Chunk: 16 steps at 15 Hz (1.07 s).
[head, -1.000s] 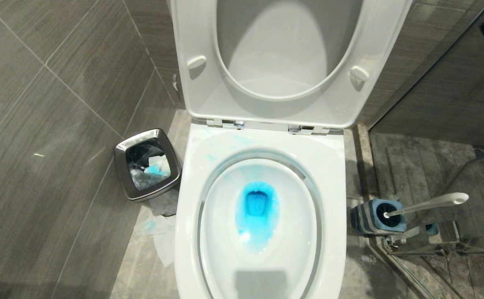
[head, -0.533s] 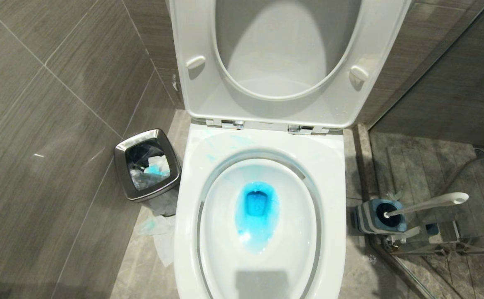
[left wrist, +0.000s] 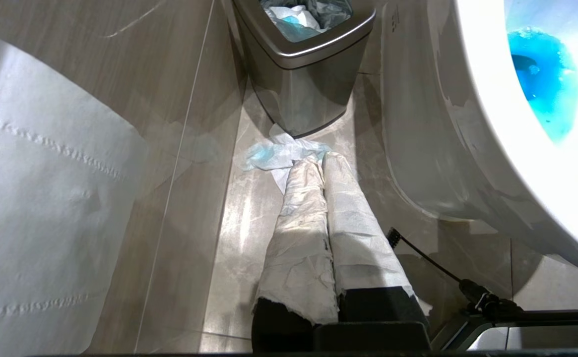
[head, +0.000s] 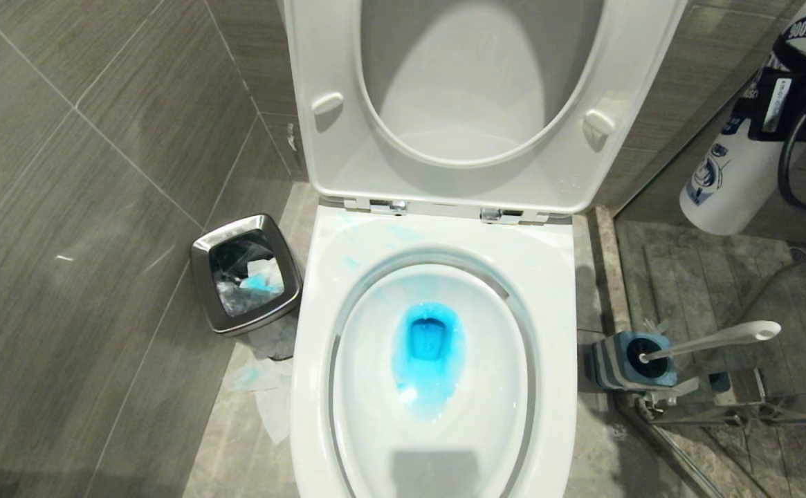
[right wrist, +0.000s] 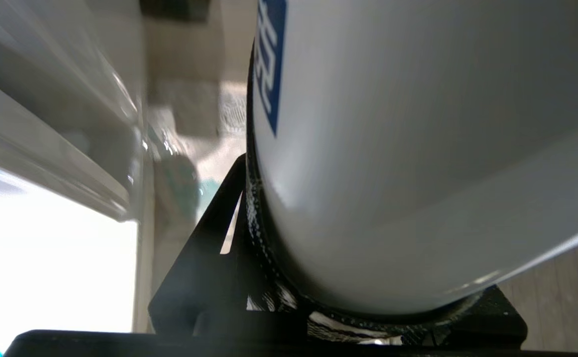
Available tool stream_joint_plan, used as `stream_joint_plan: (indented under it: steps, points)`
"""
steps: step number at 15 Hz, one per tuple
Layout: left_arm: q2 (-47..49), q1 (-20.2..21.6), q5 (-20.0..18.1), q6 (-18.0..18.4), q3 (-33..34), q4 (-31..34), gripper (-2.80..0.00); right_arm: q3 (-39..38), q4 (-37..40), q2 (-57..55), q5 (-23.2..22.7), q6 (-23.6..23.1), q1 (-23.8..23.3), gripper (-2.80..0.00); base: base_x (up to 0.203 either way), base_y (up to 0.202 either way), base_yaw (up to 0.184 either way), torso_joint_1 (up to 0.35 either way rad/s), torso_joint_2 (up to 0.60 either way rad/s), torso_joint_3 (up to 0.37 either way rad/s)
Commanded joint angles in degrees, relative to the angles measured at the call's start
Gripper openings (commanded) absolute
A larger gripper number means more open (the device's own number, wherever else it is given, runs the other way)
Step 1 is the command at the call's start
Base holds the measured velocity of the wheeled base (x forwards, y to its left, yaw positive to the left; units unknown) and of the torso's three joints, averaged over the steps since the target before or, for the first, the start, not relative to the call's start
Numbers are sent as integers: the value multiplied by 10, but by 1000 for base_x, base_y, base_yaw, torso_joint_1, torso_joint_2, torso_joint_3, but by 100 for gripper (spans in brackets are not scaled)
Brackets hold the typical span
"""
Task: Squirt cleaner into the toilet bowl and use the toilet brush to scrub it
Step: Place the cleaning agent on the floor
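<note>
Grey wood-grain tiles line the bathroom walls around a large glossy white ceramic toilet bowl (head: 437,277), its plastic seat and lid raised. Bright blue cleaner (head: 429,360) tints the water at the bottom, with pale streaks on the porcelain near the hinges. At the upper right of the head view, the right gripper (head: 786,97) clasps a tall white plastic bottle with blue print (head: 728,173), tilted, its base towards the floor. The left gripper (left wrist: 326,163), its tissue-wrapped fingers pressed together, hangs low beside the bowl near a small square steel bin (left wrist: 303,64). On the floor to the right, the toilet brush (head: 714,340) leans its slim white handle out of a grey-and-blue striped holder (head: 627,360). That handle looks light, stiff and smooth, possibly slippery; a grip around its middle or just below the rounded tip seems soundest.
</note>
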<state>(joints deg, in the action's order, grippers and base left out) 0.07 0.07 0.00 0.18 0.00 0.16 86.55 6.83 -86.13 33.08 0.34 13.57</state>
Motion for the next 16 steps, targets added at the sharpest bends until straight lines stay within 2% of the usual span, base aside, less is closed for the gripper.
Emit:
stream_joint_plan:
  steps: [1, 4, 7, 10, 16]
  points:
    - [0, 0, 0, 0, 0, 0, -280, -27, 0, -7, 0, 2, -1, -280, 0, 0, 0, 0, 0, 0]
    - [0, 0, 0, 0, 0, 0, -280, -76, -25, -10, -14, 1, -3, -280, 0, 0, 0, 0, 0, 0]
    - [0, 0, 0, 0, 0, 0, -280, -113, -112, -37, -59, -27, -13, -280, 0, 0, 0, 0, 0, 0]
    - [0, 0, 0, 0, 0, 0, -280, -136, -204, -79, -70, -44, -18, -280, 0, 0, 0, 0, 0, 0]
    - [0, 0, 0, 0, 0, 0, -280, -168, -215, -90, -68, -42, -18, -280, 0, 0, 0, 0, 0, 0]
